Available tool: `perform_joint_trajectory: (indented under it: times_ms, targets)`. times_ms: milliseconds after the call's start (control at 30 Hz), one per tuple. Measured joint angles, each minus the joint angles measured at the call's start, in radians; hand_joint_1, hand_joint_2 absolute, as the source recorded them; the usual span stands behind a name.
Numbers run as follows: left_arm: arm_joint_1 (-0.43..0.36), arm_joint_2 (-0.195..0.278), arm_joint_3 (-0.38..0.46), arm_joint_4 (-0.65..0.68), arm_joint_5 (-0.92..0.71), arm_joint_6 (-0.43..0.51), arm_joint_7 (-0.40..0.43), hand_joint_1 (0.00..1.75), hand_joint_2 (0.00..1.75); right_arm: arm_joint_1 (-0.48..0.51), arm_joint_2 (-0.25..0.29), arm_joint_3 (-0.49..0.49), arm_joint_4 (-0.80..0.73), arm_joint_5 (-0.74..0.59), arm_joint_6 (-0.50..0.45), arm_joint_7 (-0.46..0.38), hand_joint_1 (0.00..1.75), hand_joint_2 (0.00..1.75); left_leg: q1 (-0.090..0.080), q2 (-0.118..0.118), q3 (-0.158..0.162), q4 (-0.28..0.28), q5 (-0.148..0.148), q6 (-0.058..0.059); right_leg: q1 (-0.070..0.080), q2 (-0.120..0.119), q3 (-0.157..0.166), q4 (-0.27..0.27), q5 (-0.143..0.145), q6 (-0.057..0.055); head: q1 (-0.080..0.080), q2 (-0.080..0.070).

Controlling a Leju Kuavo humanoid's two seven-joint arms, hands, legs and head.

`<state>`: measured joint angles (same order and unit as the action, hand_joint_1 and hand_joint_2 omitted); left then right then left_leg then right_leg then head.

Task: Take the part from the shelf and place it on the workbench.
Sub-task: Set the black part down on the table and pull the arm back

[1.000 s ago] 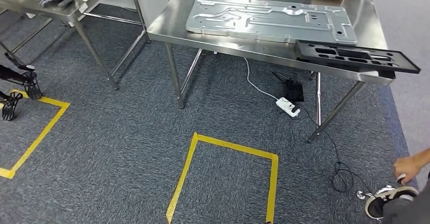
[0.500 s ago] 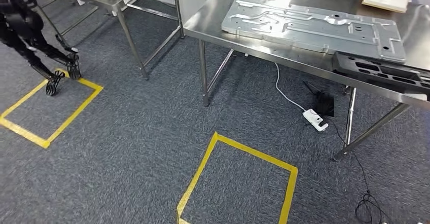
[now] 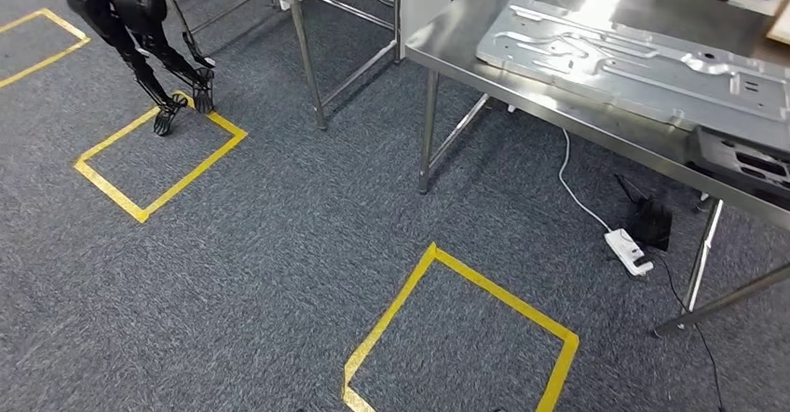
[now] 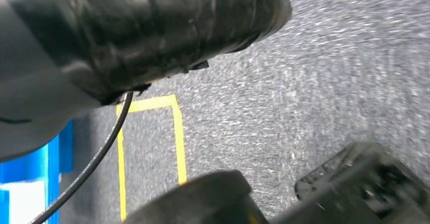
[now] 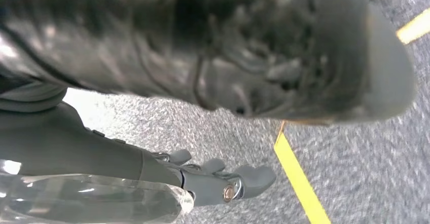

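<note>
Right hand (image 5: 223, 183): seen in the right wrist view, hanging over the floor, nothing in it.
Right fingers (image 5: 256, 176): grey, stretched out and slightly apart, tips lightly bent.
Right wrist: a dark, smooth forearm runs straight into the hand.
Left hand (image 4: 35, 107): in the left wrist view it is a blurred grey and glossy black mass close to the camera, over the floor.
Left fingers: cannot be made out, so whether they are spread or closed cannot be told.
</note>
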<state>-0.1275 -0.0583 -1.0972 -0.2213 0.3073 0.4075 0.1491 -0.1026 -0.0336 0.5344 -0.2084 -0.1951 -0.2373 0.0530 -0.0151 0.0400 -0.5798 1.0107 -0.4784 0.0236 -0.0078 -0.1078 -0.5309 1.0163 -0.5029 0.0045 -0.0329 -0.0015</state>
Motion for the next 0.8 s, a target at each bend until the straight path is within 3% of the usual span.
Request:
perform_joint_trajectory:
  times_ms: [33, 100, 167, 200, 233, 267, 333, 367, 400, 467, 533, 567, 600, 667, 733, 767, 800]
  targets:
    - [0.003, 0.001, 0.0, 0.0, 0.002, 0.0, 0.003, 0.0, 0.0, -0.001, -0.001, 0.0, 0.0, 0.004, 0.008, 0.003, 0.0, 0.0, 0.001, -0.01, 0.002, -0.005, 0.003, 0.005, -0.002, 0.002, 0.002, 0.002, -0.003, 0.006, 0.001, 0.0]
    - [0.006, 0.004, 0.001, 0.0, 0.005, 0.001, 0.009, 0.0, 0.0, -0.003, -0.003, 0.0, 0.0, 0.012, 0.02, 0.011, 0.0, 0.0, 0.006, -0.026, 0.01, -0.016, 0.01, 0.018, -0.004, 0.039, -0.013, 0.043, -0.034, 0.014, 0.003, 0.0]
    - [0.004, 0.004, 0.001, 0.0, 0.007, 0.002, 0.013, 0.0, 0.0, -0.001, -0.005, 0.001, 0.0, 0.015, 0.024, 0.016, 0.0, 0.0, 0.008, -0.044, 0.012, -0.02, 0.012, 0.028, -0.005, 0.084, -0.067, 0.157, -0.094, 0.015, 0.006, 0.0]
    - [0.002, 0.005, 0.001, 0.0, 0.007, 0.002, 0.014, 0.0, 0.0, 0.002, -0.005, 0.001, 0.0, 0.015, 0.024, 0.018, 0.0, 0.0, 0.008, -0.055, 0.012, -0.018, 0.013, 0.03, -0.005, 0.094, -0.099, 0.221, -0.118, 0.015, 0.007, 0.0]
    - [0.002, 0.005, 0.001, 0.0, 0.007, 0.002, 0.014, 0.0, 0.0, 0.004, -0.005, 0.001, 0.001, 0.015, 0.024, 0.019, 0.0, 0.0, 0.007, -0.068, 0.012, -0.017, 0.012, 0.03, -0.005, 0.098, -0.123, 0.264, -0.125, 0.015, 0.007, 0.0]
    - [0.003, 0.005, 0.001, 0.0, 0.007, 0.001, 0.015, 0.0, 0.0, 0.006, -0.005, 0.001, 0.001, 0.015, 0.024, 0.019, 0.0, 0.0, 0.007, -0.082, 0.012, -0.014, 0.011, 0.03, -0.005, 0.1, -0.132, 0.274, -0.114, 0.015, 0.007, 0.0]
    - [0.005, 0.005, 0.001, 0.0, 0.008, 0.002, 0.017, 0.0, 0.0, 0.006, -0.007, 0.001, 0.002, 0.015, 0.024, 0.019, 0.0, 0.0, 0.008, -0.11, 0.011, -0.007, 0.009, 0.028, -0.008, 0.111, -0.1, 0.19, -0.048, 0.015, 0.007, 0.0]
    - [0.005, 0.006, 0.001, 0.0, 0.008, 0.002, 0.017, 0.0, 0.0, 0.005, -0.008, 0.001, 0.002, 0.015, 0.024, 0.019, 0.0, 0.0, 0.008, -0.122, 0.009, -0.001, 0.007, 0.024, -0.012, 0.134, -0.074, 0.129, -0.021, 0.014, 0.007, 0.0]
    - [0.004, 0.006, 0.001, 0.0, 0.008, 0.001, 0.018, 0.0, 0.0, 0.004, -0.009, 0.001, 0.002, 0.014, 0.024, 0.019, 0.0, 0.0, 0.008, -0.135, 0.003, 0.008, 0.003, 0.02, -0.015, 0.158, -0.053, 0.078, -0.003, 0.013, 0.006, 0.0]
    - [0.003, 0.006, 0.001, 0.0, 0.009, -0.002, 0.023, 0.0, 0.0, 0.003, -0.011, 0.002, 0.002, 0.005, 0.021, 0.02, 0.0, 0.0, 0.01, -0.155, -0.009, 0.018, 0.001, 0.008, -0.015, 0.187, -0.037, 0.036, 0.001, 0.009, 0.005, 0.0]
    - [0.005, 0.007, 0.001, 0.0, 0.01, -0.008, 0.029, 0.0, 0.0, 0.002, -0.012, 0.002, 0.002, -0.012, 0.018, 0.024, 0.0, 0.0, 0.014, -0.172, -0.019, 0.02, 0.002, -0.004, -0.014, 0.168, -0.033, 0.029, 0.004, -0.001, 0.006, 0.0]
    - [0.007, 0.008, 0.001, 0.0, 0.01, -0.011, 0.03, 0.0, 0.0, 0.001, -0.013, 0.002, 0.002, -0.019, 0.018, 0.027, 0.0, 0.0, 0.013, -0.163, -0.024, 0.028, -0.003, -0.009, -0.014, 0.157, -0.029, 0.025, 0.006, -0.007, 0.004, 0.0]
    - [0.008, 0.008, 0.001, 0.0, 0.011, -0.013, 0.029, 0.0, 0.0, 0.001, -0.015, 0.002, 0.002, -0.021, 0.018, 0.031, 0.0, 0.0, 0.013, -0.142, -0.036, 0.051, -0.018, -0.014, -0.016, 0.145, -0.026, 0.021, 0.008, -0.013, 0.001, 0.0]
    - [0.006, 0.009, 0.001, 0.0, 0.013, -0.017, 0.022, 0.0, 0.0, 0.002, -0.02, 0.002, 0.003, -0.022, 0.018, 0.042, 0.0, 0.0, 0.015, -0.087, -0.082, 0.148, -0.07, -0.023, -0.014, 0.118, -0.024, 0.017, 0.009, -0.021, -0.006, 0.0]
    - [0.004, 0.008, 0.002, 0.0, 0.015, -0.022, 0.01, 0.0, 0.0, 0.004, -0.023, 0.002, 0.005, -0.025, 0.017, 0.058, 0.0, 0.0, 0.021, -0.063, -0.134, 0.25, -0.109, -0.03, -0.01, 0.088, -0.024, 0.017, 0.007, -0.024, -0.008, 0.0]
    - [0.005, 0.008, 0.002, 0.0, 0.014, -0.025, 0.004, 0.0, 0.0, 0.005, -0.024, 0.002, 0.006, -0.028, 0.016, 0.066, 0.0, 0.0, 0.024, -0.059, -0.142, 0.264, -0.105, -0.033, -0.01, 0.075, -0.023, 0.017, 0.006, -0.025, -0.008, 0.0]
    - [0.006, 0.008, 0.002, 0.0, 0.012, -0.028, -0.002, 0.0, 0.0, 0.005, -0.023, 0.002, 0.006, -0.032, 0.014, 0.073, 0.0, 0.0, 0.025, -0.053, -0.13, 0.242, -0.085, -0.034, -0.01, 0.062, -0.022, 0.017, 0.004, -0.024, -0.008, 0.0]
